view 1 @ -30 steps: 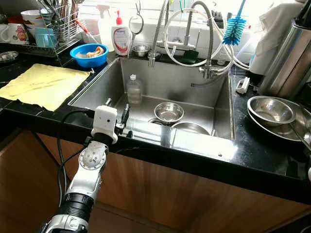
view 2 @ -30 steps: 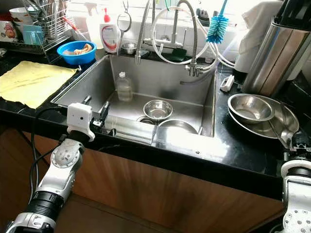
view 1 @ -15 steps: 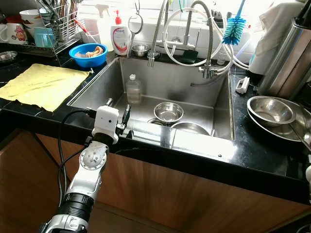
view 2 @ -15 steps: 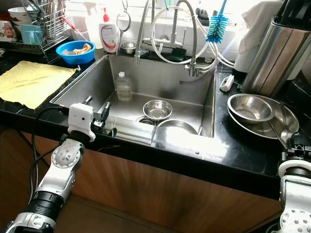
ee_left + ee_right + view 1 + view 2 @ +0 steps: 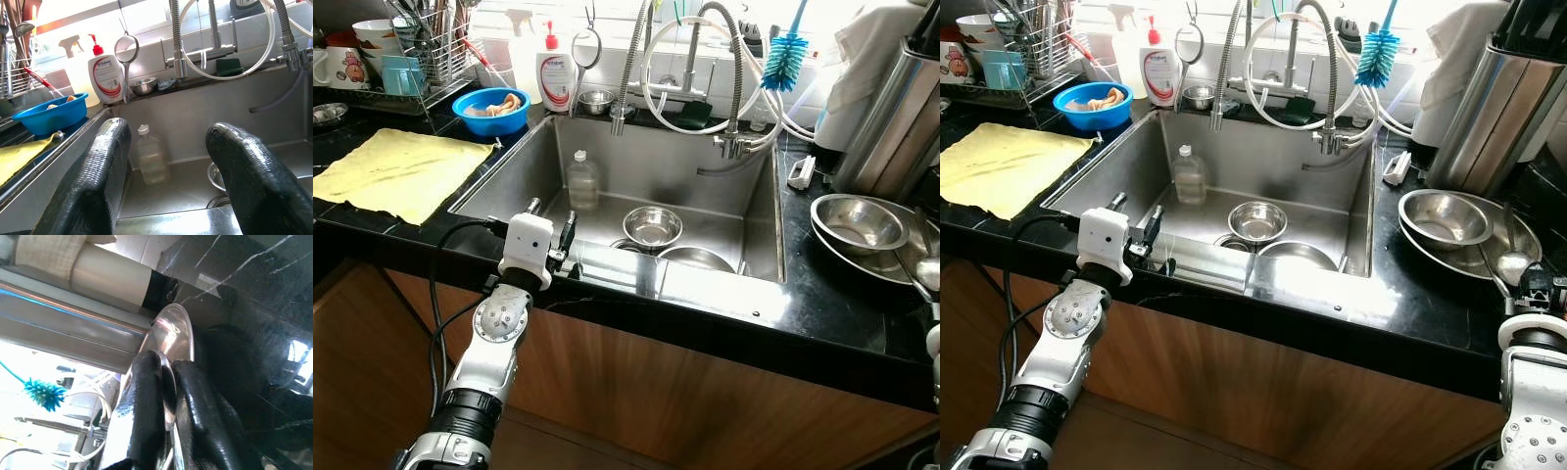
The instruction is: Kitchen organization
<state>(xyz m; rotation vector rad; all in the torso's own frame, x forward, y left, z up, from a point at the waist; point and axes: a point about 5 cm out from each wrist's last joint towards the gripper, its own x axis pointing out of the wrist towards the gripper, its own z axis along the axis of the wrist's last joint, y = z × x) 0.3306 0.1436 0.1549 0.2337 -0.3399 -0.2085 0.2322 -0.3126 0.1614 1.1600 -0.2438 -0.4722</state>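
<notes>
A steel sink (image 5: 509,186) is sunk in the black counter (image 5: 822,294). In it stand a clear bottle (image 5: 582,180) by the back wall, a small bowl (image 5: 652,225) in the middle and a second bowl (image 5: 697,258) near the front wall. Hoses and a tap (image 5: 690,69) hang over the back rim, with a blue brush (image 5: 785,57) beside them. On the robot's left of the sink lie a yellow cloth (image 5: 396,171), a blue bowl (image 5: 490,110), a soap bottle (image 5: 555,73) and a dish rack (image 5: 431,54). On its right a steel bowl (image 5: 1446,217) sits in a wider plate (image 5: 1518,227), near a tall steel canister (image 5: 1494,103).

The left end effector (image 5: 548,227) rests at the sink's front rim, fingers (image 5: 102,176) spread wide, holding nothing. The right end effector (image 5: 164,396) is closed on a ladle (image 5: 1512,257), which reaches over the plate's near edge.
</notes>
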